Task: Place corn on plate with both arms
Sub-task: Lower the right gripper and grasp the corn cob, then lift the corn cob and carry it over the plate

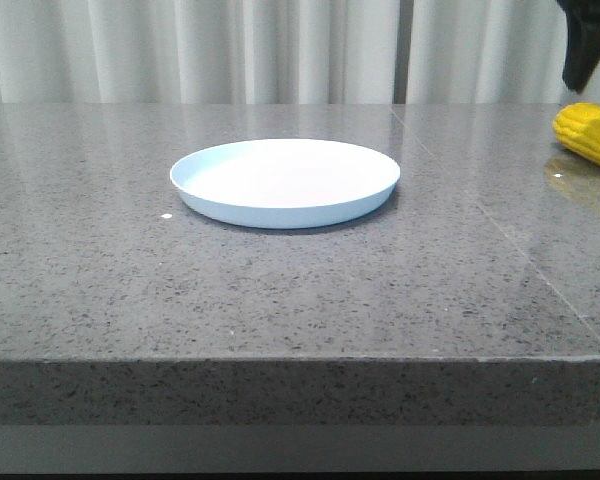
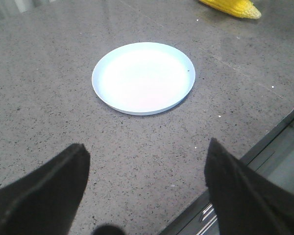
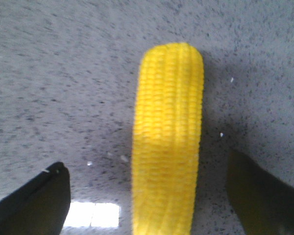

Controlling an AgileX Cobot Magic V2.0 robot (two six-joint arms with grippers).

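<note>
Right gripper [image 3: 147, 196] hangs low with its two dark fingers [image 3: 36, 203] spread wide, one on each side of the wrist view and nothing touching either pad. From the front only a dark piece of that right arm [image 1: 587, 40] shows, dropping in at the top right corner, fingertips not clearly seen there. Left gripper [image 2: 144, 191] is held higher and tilted down, its black fingers [image 2: 44, 196] also wide apart, a broad gap between them, gripping nothing. The left arm itself does not appear in the front view
</note>
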